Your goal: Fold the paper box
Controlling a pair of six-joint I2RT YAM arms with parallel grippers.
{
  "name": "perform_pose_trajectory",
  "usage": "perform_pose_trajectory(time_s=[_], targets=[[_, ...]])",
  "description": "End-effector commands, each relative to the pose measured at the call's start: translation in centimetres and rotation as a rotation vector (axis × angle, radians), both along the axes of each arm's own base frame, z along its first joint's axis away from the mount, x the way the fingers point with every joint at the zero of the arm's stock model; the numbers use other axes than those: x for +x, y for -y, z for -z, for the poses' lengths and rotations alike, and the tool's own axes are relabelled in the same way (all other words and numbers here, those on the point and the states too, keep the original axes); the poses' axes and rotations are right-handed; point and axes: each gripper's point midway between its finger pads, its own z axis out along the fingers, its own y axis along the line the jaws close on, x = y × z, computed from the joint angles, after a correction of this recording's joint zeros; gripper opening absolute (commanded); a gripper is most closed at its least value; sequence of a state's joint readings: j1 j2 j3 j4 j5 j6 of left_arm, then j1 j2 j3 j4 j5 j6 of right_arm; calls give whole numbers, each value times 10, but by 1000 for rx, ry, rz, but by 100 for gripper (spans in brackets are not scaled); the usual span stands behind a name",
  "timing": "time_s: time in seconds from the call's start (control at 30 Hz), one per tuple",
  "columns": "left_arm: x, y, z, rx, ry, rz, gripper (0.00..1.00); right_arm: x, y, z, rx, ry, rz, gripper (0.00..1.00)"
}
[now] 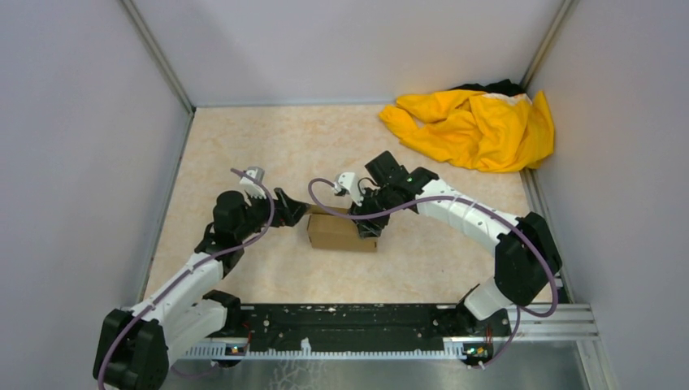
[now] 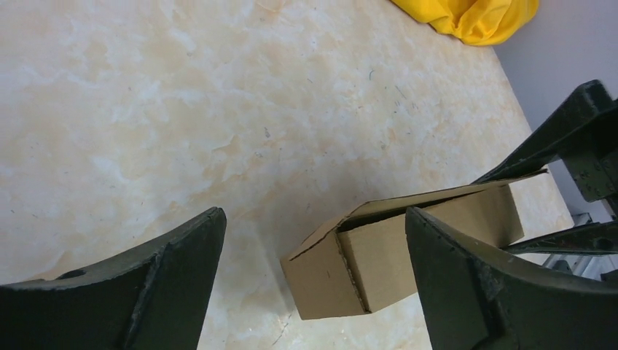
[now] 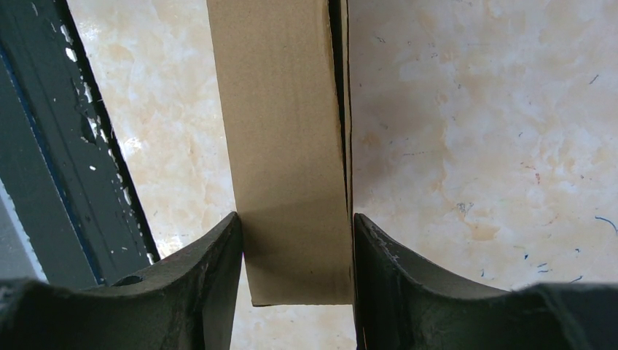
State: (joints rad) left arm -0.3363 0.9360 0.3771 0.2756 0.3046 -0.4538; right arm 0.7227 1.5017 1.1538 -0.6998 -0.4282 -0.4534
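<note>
Room: grey walls (image 1: 81, 122) stand on three sides of a pale, marbled surface (image 1: 268, 146).
Paper box: the paper box (image 1: 341, 233) is a small brown carton. It lies on the surface near the middle, between the two arms.
Box top: in the left wrist view the top flap sits a little raised along one edge, with a thin dark gap under it.
Right tool: the right tool (image 3: 296, 219) pinches the paper box near its right end. One finger (image 3: 211, 292) presses on each long side of the box.
Left tool: the left tool (image 2: 315, 215) is spread wide at the left end of the box. In its own view one finger (image 2: 474, 292) sits in front of the box and hides part of it. The other finger (image 2: 167, 292) is well apart from the box. I cannot tell if the near finger touches the cardboard.
Yellow cloth: the yellow cloth (image 1: 475, 126) lies crumpled in the far right corner, well apart from the box.
Black rail: the black rail (image 1: 349, 329) runs along the near edge of the surface, between the two arm bases.
</note>
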Motion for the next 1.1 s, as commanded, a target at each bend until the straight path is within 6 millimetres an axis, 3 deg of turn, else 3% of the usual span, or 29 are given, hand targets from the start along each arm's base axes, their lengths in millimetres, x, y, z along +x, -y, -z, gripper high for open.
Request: perform_pose_trajectory(time_s=[0.0, 0.3, 0.4, 0.6, 0.87, 1.07], targets=[[2, -3, -25, -12, 95, -27, 99, 9, -12, -13, 49, 38, -27, 29], [-6, -4, -21, -32, 165, -12, 99, 12, -6, -2, 67, 47, -33, 29], [-12, -3, -26, -31, 240, 14, 99, 14, -4, -7, 92, 49, -34, 29], [-19, 5, -26, 6, 289, 58, 89, 18, 0, -1, 80, 37, -23, 29], [-12, 6, -16, 39, 263, 49, 77, 14, 0, 8, 68, 3, -32, 29], [-1, 4, -4, 85, 220, 21, 78, 17, -2, 3, 76, 20, -36, 29]])
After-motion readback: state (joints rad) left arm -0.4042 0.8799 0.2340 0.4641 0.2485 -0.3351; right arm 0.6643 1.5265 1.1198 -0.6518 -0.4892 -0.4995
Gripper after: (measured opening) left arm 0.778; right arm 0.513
